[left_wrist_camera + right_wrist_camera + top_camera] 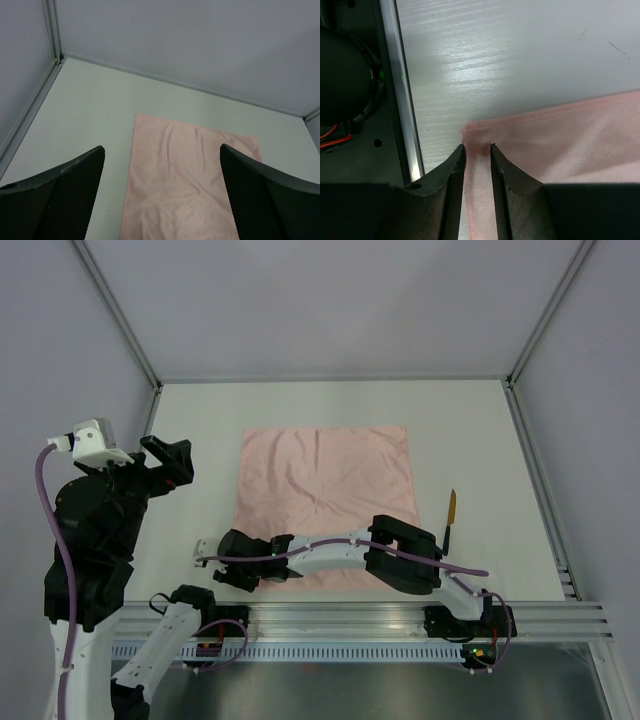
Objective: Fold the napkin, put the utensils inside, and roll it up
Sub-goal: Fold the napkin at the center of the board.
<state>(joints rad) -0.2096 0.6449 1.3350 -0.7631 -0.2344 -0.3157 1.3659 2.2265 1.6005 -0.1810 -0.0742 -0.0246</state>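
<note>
The pale pink napkin (pixel 325 490) lies flat on the table, lightly creased. My right gripper (pixel 212 560) reaches across to its near left corner. In the right wrist view the gripper (pixel 477 149) is closing on the napkin's hemmed corner (pixel 570 135), with cloth between the jaws but not yet pinched. My left gripper (pixel 172 462) is open and empty, raised to the left of the napkin. In its wrist view the gripper (pixel 161 147) frames the napkin (pixel 190 185) from above. The utensil (pixel 451 510), a thin orange-yellow and dark stick, lies on the table just right of the napkin.
A metal rail (pixel 400 615) runs along the table's near edge, close to the napkin's near left corner; it also shows in the right wrist view (pixel 402 100). Grey walls with frame posts (pixel 530 350) enclose the table at the back and sides.
</note>
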